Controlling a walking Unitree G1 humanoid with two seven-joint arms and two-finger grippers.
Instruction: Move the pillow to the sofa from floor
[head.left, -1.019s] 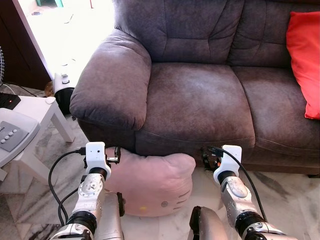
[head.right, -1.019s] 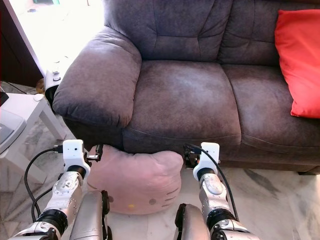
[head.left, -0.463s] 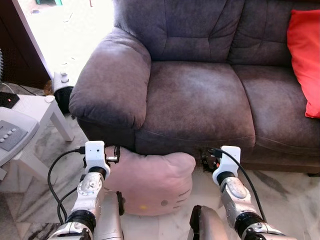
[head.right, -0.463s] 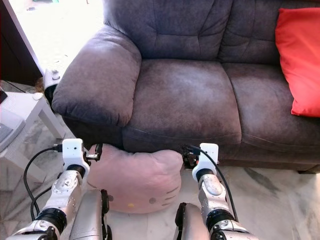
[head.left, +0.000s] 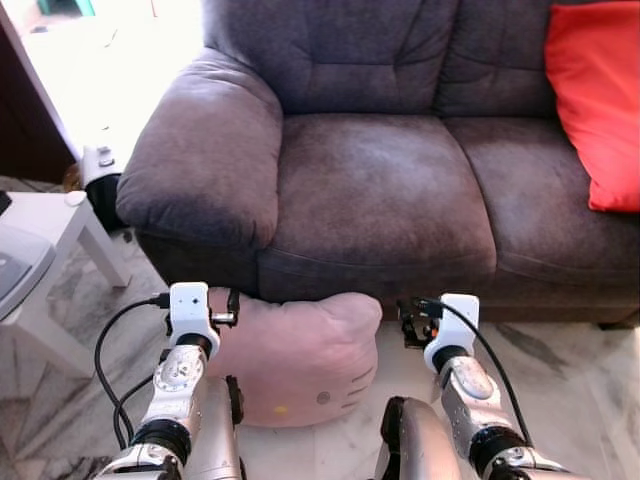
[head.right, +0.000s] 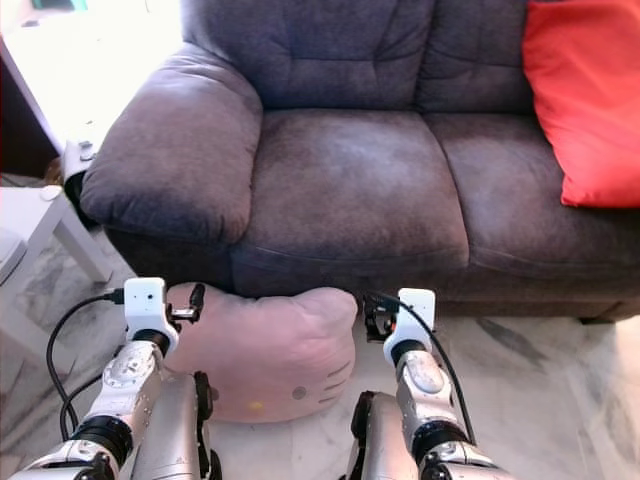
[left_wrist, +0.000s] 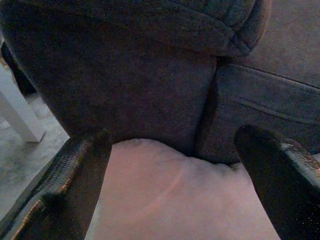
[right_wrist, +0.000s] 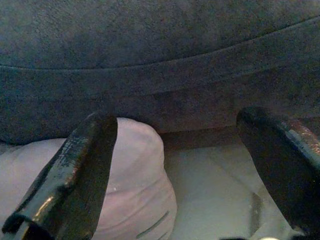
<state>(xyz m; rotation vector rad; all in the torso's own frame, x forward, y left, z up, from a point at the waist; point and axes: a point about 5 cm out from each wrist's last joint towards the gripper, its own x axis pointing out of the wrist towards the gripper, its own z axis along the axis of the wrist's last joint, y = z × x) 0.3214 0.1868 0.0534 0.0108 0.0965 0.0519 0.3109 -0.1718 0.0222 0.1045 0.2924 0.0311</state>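
L gripper (left_wrist: 172, 150) & R gripper (right_wrist: 180, 145): both forward, low, fingers apart.

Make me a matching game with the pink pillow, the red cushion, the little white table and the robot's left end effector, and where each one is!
Things:
1. pink pillow
2. red cushion
3. white table
4. left end effector

Places:
A. on the sofa seat, at the robot's right
B. open, by one end of the pillow
C. on the floor against the sofa's front
D. on the floor beside the sofa's armrest

Pairs: 1-C, 2-A, 3-D, 4-B
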